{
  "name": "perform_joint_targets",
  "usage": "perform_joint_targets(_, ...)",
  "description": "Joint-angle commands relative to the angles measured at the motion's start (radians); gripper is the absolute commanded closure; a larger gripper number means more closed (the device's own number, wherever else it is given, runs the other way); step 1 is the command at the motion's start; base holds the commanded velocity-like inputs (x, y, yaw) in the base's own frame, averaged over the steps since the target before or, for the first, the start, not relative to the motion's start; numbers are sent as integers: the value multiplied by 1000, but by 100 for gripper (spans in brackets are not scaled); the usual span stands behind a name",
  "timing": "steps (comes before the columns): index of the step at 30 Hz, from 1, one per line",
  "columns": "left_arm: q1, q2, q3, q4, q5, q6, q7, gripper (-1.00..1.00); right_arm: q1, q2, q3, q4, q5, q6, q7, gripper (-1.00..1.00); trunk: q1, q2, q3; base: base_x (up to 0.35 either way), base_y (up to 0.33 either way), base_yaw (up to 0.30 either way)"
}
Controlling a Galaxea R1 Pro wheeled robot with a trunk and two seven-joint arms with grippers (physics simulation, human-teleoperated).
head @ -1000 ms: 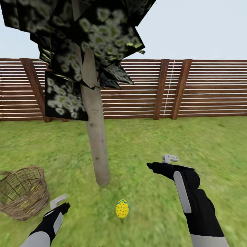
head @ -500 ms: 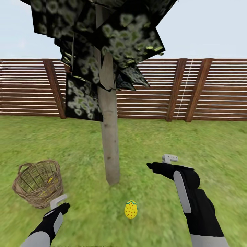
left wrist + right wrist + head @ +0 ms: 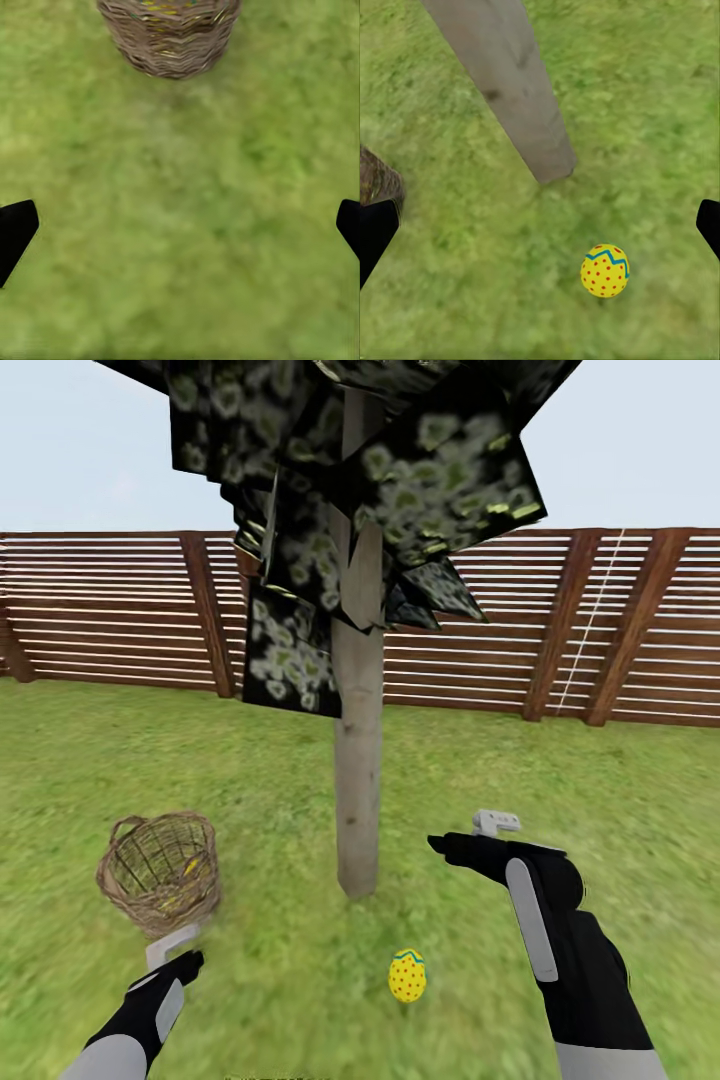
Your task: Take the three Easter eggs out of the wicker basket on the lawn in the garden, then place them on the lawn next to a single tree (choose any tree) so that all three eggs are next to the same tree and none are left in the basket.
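One egg lies on the lawn near the foot of the tree, on the robot's side of the trunk; it is yellow with red dots and a blue zigzag. The basket stands upright on the grass left of the tree, well apart from the egg. Something yellow shows inside it, maybe more eggs, but the view is blurred. The left gripper hangs just before the basket, its fingers spread and empty. The right gripper hovers above the grass right of the trunk, also spread and empty. A slat fence closes the garden behind.

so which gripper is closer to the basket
The left gripper, low beside the wicker basket; the right gripper hangs across the tree trunk.
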Motion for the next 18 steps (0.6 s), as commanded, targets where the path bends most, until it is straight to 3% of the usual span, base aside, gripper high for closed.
perform_joint_targets(1, -1, -1, 5, -1, -10, 4, 0, -100, -1, 1, -2, -1, -7, 4, -4, -100, -4, 7, 1, 0, 34, 242)
perform_joint_targets(7, -1, -1, 5, -1, -10, 3, 0, -100, -1, 1, -2, -1, -7, 5, -4, -100, -27, 49, 15, 0, 120, 242)
perform_joint_targets(18, -1, -1, 5, -1, -10, 2, -2, -100, -1, 2, 1, -1, -7, 5, -4, -100, -69, 126, 41, 0, 250, 242)
